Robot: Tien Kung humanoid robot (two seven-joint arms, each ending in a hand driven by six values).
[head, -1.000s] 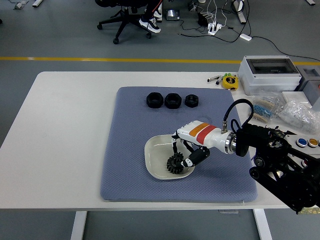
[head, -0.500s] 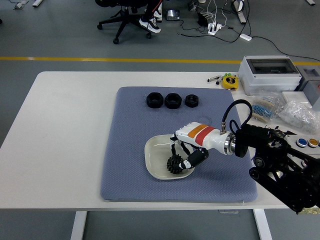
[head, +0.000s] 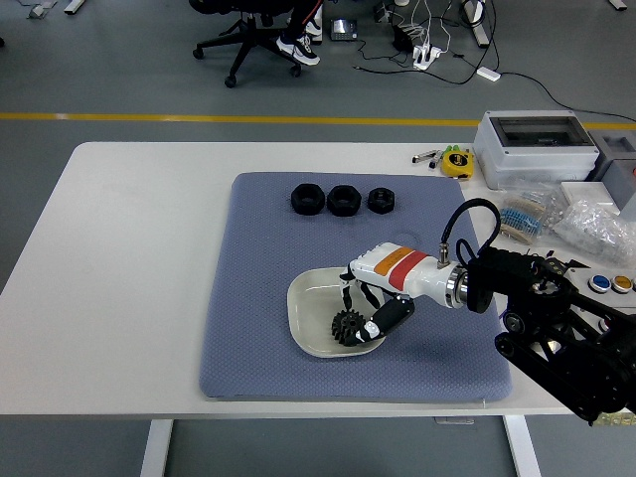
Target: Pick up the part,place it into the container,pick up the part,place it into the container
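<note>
Fingers [head: 383, 316] of right hand [head: 373, 303] curled around toothed black gear [head: 347, 326] over glossy bowl [head: 303, 303]

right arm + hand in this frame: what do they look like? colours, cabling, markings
The right arm is black, with exposed joints and linkages. A silver metal ring joins it to a white forearm shell marked with one orange and one red band. A black cable loops from the shell back to the arm. The right hand has black fingers with white segments.
</note>
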